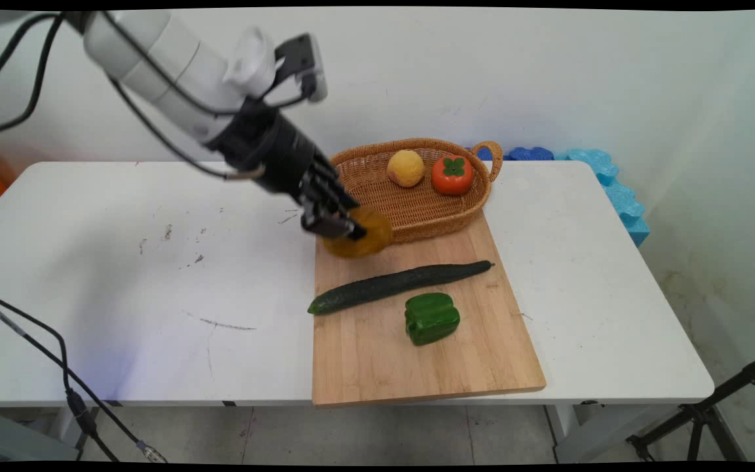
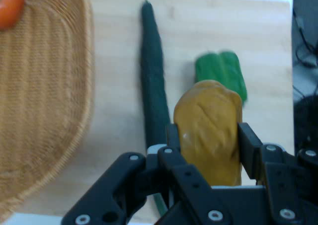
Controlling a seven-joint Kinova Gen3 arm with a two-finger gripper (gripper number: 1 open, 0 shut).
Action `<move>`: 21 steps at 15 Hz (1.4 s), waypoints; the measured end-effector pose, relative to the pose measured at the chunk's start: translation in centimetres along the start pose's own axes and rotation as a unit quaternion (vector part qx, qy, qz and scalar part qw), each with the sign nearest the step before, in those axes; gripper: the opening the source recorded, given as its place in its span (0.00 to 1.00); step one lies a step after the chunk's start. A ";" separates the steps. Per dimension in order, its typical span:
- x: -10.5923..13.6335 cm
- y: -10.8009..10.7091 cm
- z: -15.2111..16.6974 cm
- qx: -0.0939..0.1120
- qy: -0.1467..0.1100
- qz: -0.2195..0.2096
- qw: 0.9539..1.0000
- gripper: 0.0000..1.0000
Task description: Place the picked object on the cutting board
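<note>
- White table (image 1: 154, 275) with a wooden board (image 1: 417, 347).
- Gripper (image 1: 341, 226) clamps a yellow-brown fruit (image 2: 211, 128) over the board's 11 o'clock corner.
- Cucumber (image 1: 397, 285) lies just beside it.

Round yellow-brown fruit (image 1: 367, 237): upper left hidden behind black two-finger gripper (image 1: 341, 219) in main view. Oval woven wicker basket (image 2: 44, 86): cut off at 9 and 12 o'clock in hand view. Orange-red persimmon (image 2: 9, 5): cropped at 11 o'clock corner. Blocky green bell pepper (image 2: 223, 73): blurred, lower part hidden behind fruit. Long dark green cucumber (image 2: 153, 81): near end hidden behind linkage.
</note>
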 end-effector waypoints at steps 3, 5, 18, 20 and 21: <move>-2.4 1.5 1.8 -0.002 -0.009 0.002 1.000 0.00; -3.6 2.1 3.1 -0.003 -0.014 0.003 1.000 0.00; -8.8 3.8 12.7 -0.009 -0.030 0.001 1.000 0.00; -9.1 3.8 13.3 -0.008 -0.029 0.002 1.000 0.00; -9.2 3.8 13.5 -0.008 -0.029 0.002 1.000 0.00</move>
